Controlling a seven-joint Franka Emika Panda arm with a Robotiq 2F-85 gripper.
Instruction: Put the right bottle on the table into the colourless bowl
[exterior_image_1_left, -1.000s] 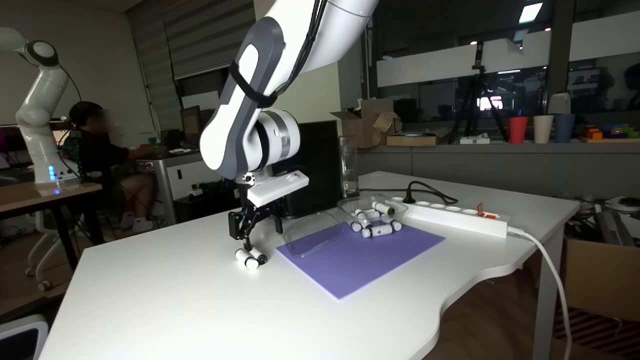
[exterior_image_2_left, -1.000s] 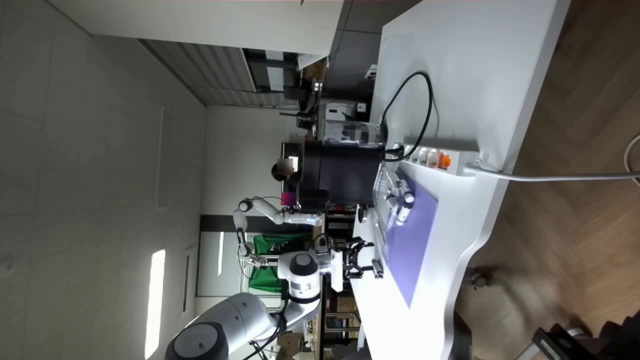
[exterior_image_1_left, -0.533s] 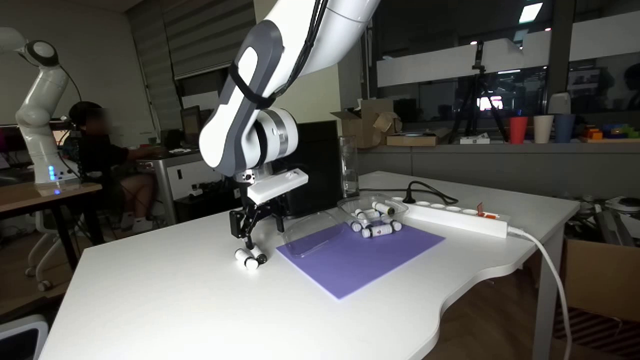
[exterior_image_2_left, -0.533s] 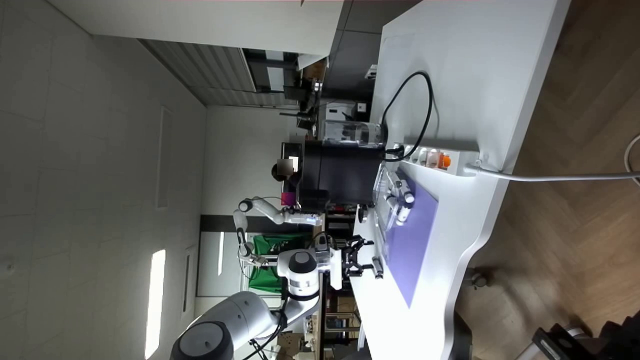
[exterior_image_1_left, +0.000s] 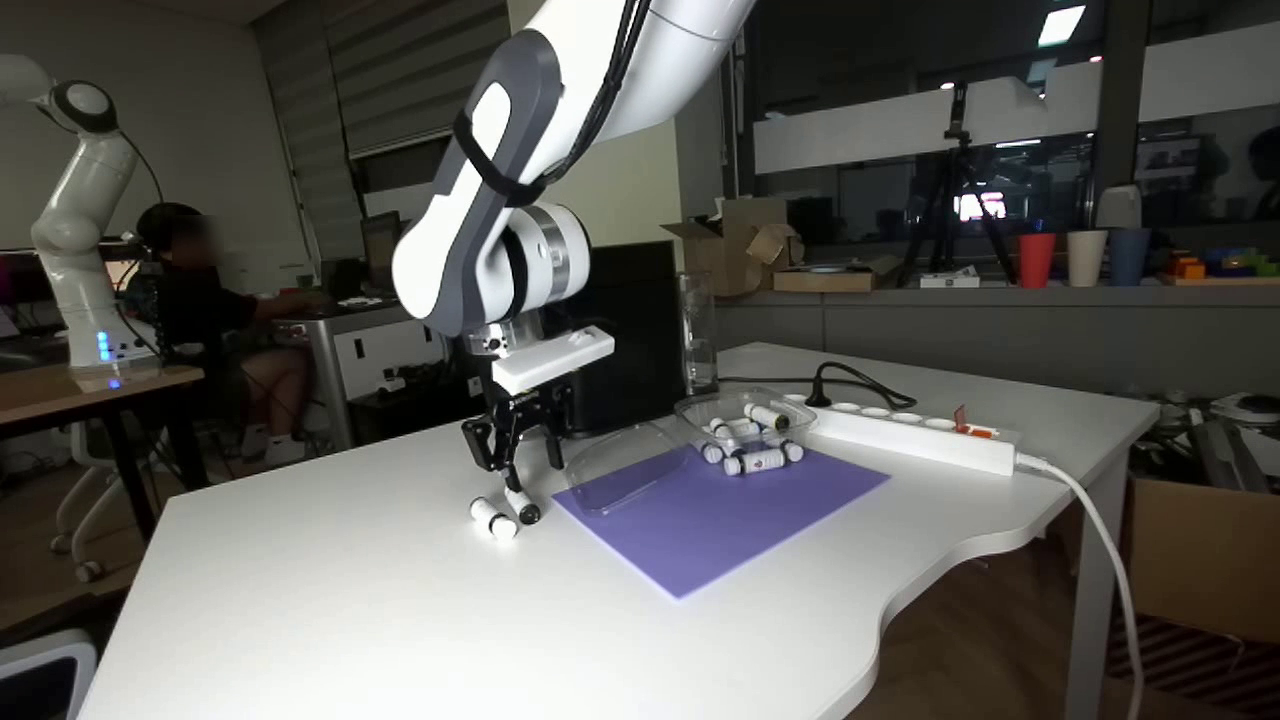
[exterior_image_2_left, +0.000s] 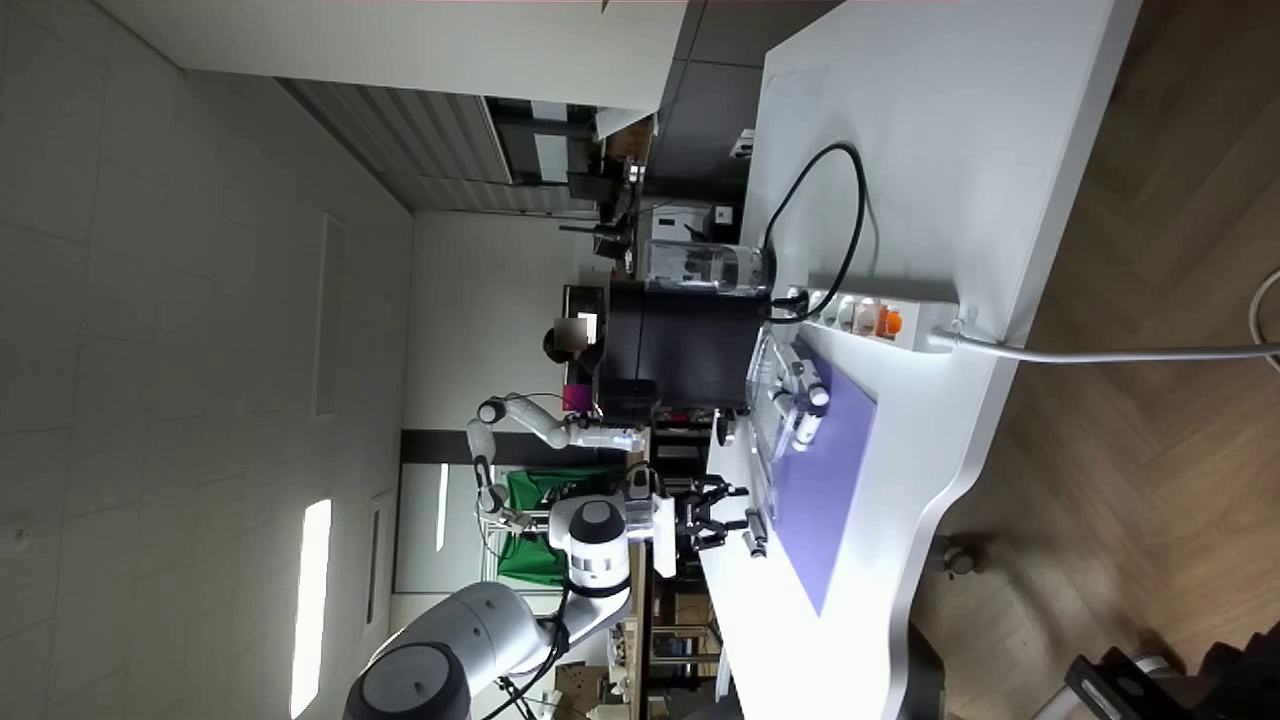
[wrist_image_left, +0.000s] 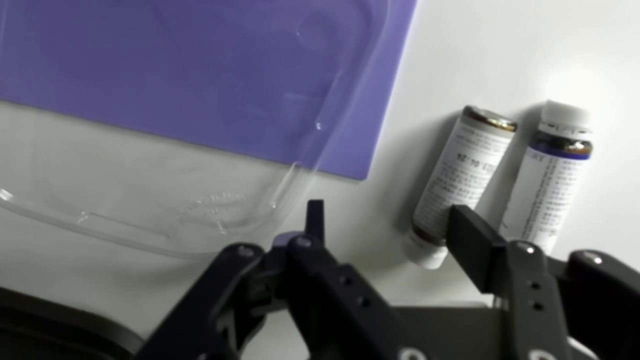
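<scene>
Two white-labelled bottles lie side by side on the white table (exterior_image_1_left: 380, 590). In an exterior view, the right bottle (exterior_image_1_left: 521, 505), nearer the mat, lies beside the left bottle (exterior_image_1_left: 490, 516). In the wrist view the bottle nearer the mat (wrist_image_left: 465, 172) is on the left and the other bottle (wrist_image_left: 547, 190) on the right. My gripper (wrist_image_left: 384, 217) is open and empty just above them. One finger overlaps the near bottle's right edge; I cannot tell whether it touches. The other finger is towards the mat. A colourless clear bowl (exterior_image_1_left: 690, 408) stands at the mat's back, with several bottles in and by it.
A purple mat (exterior_image_1_left: 690, 540) lies right of the bottles. A clear shallow container (exterior_image_1_left: 640, 495) rests partly on it, close to my gripper. A white power strip (exterior_image_1_left: 910, 440), a clear cylinder (exterior_image_1_left: 697, 335) and a black box (exterior_image_1_left: 630, 340) stand behind.
My gripper has tilted and shifted slightly. The bottle nearer the mat has moved a little away from the other bottle, towards the mat, so a wider gap shows between them.
</scene>
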